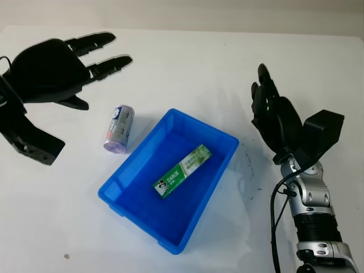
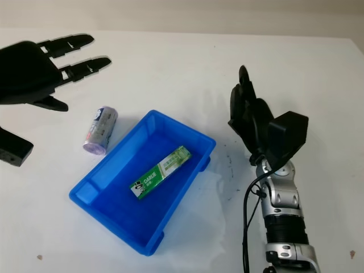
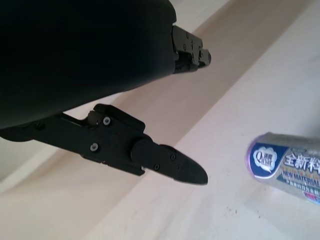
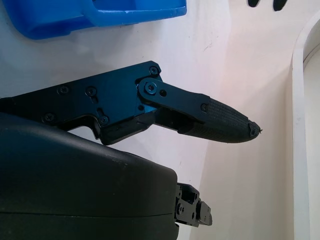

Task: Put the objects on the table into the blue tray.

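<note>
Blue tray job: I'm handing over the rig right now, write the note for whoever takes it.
Left hand: open, raised above the table beyond the roll, holding nothing.
Right hand: open, to the right of the blue tray, holding nothing.
Done: the green box lies inside the tray.
Left: the roll lies on its side on the table, just left of the tray. The left hand is the nearer one, so it will probably take it.

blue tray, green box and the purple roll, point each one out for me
blue tray (image 1: 224, 136), left eye view, far rim.
green box (image 1: 183, 170), left eye view, top face.
purple roll (image 1: 119, 128), left eye view, side.
</note>
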